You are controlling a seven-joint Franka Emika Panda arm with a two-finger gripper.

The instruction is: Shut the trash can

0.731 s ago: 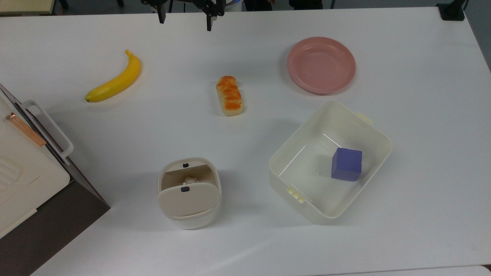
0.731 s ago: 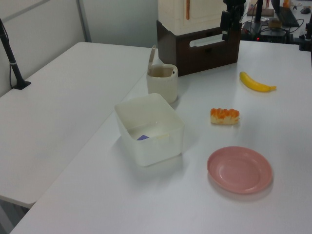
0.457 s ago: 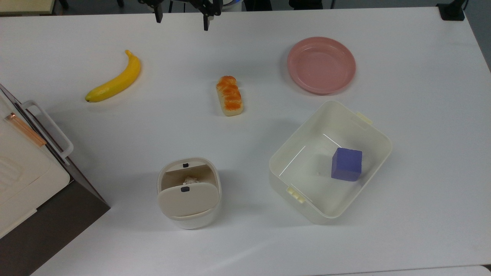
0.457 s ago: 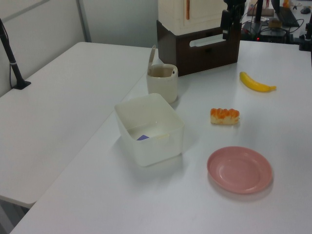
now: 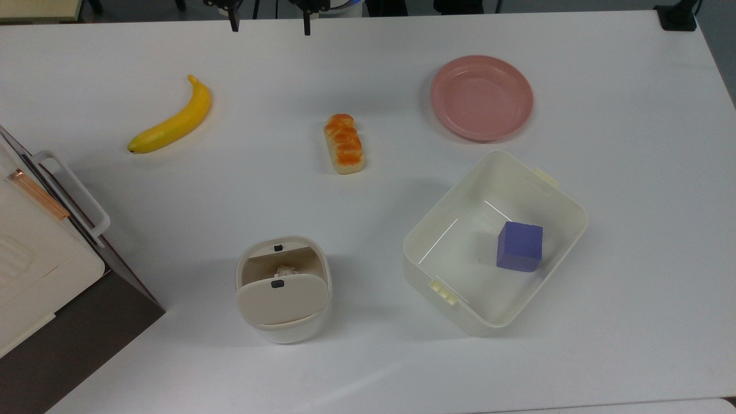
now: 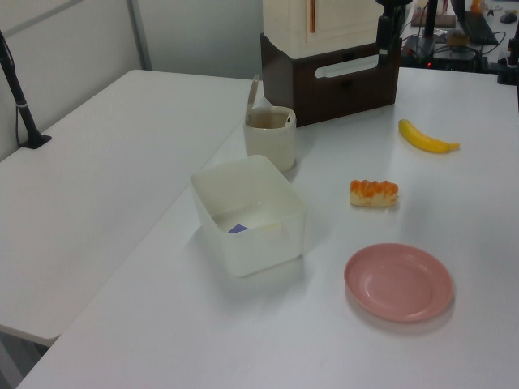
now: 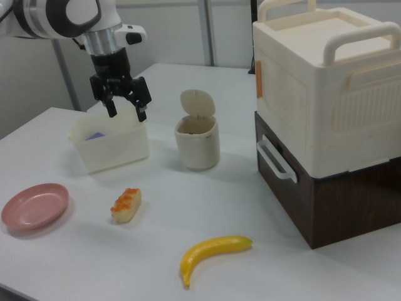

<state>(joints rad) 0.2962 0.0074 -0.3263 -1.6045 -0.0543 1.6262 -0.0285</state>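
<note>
I have the gripper (image 7: 127, 105) hanging in the air with its two fingers spread apart and nothing between them; in the top view its fingertips poke in at the table's top edge, well apart from everything on the table (image 5: 368, 356). The trash can (image 5: 283, 289) stands toward the bottom edge in the top view, left of centre, between the appliance (image 5: 40, 270) at the table's left edge and the tub (image 5: 454, 230) to its right, touching neither. Its lid (image 7: 197, 103) is up: in the right view I see it standing upright on its hinge behind the round opening, and in the top view the flat beige lid with its small dark button leans over part of the mouth, with something pale and crumpled visible inside. In the left view the can sits just in front of the dark-brown base of the appliance. The cream tub holds a purple block (image 5: 520, 246) against its right-hand wall in the top view. Nearer the top edge of the table lie a banana (image 5: 172, 118) on the left, a piece of bread (image 5: 344, 144) near the middle, and a pink plate (image 5: 482, 98) on the right, all well apart from one another and from the can.
</note>
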